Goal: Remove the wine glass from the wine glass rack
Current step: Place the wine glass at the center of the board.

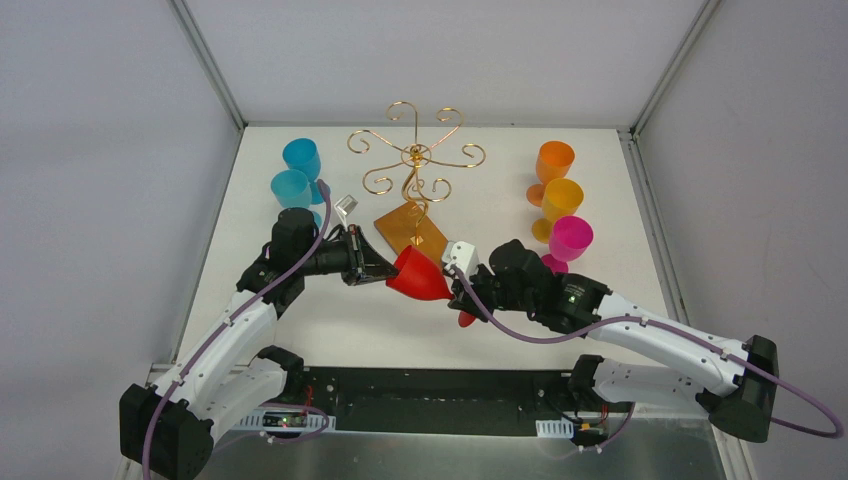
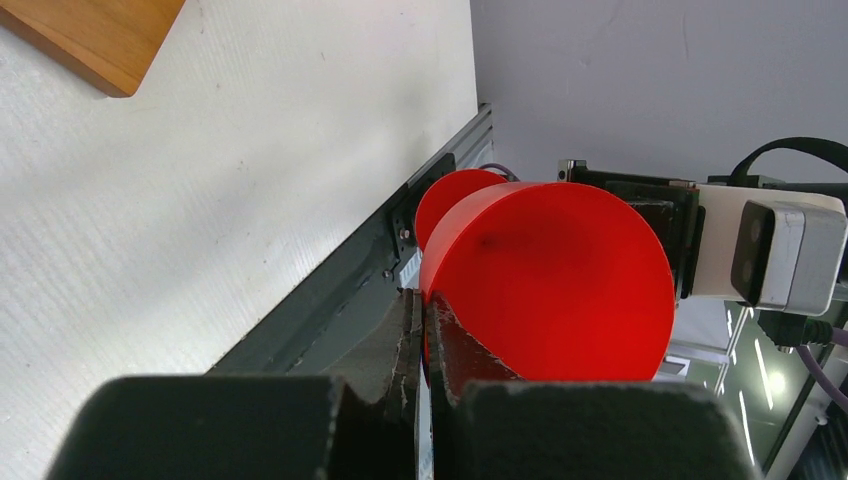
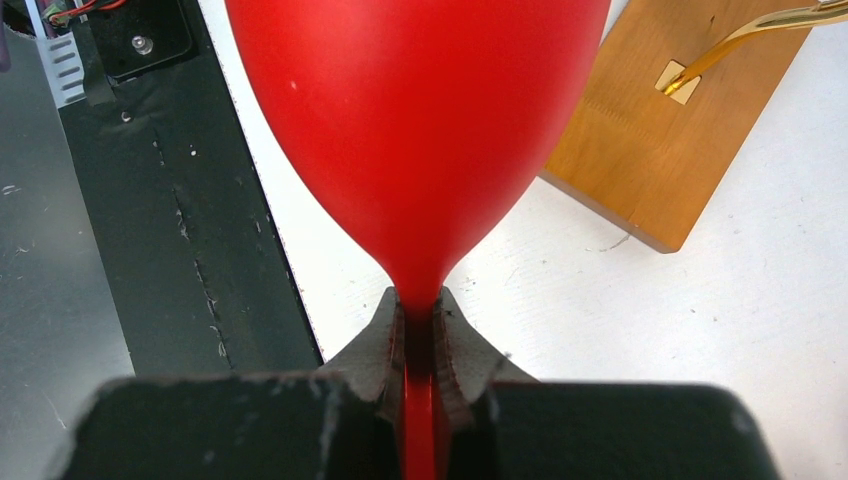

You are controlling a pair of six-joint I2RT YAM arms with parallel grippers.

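Your right hand (image 3: 421, 318) clamps the wine glass (image 1: 418, 277) by the stem; your left hand (image 2: 424, 325) pinches its rim. The wine glass rack (image 1: 415, 170) stands beyond both hands; only the top view shows its scrolls.

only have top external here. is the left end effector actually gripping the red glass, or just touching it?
Observer: Gripping. In the left wrist view, the left end effector is shut on the rim of the red wine glass, with the bowl wall pinched between its fingers.
Operator: ok. where is the right one holding? it's hidden behind the wrist in my view.
Observer: In the right wrist view, the right end effector is clamped on the stem, just under the bowl.
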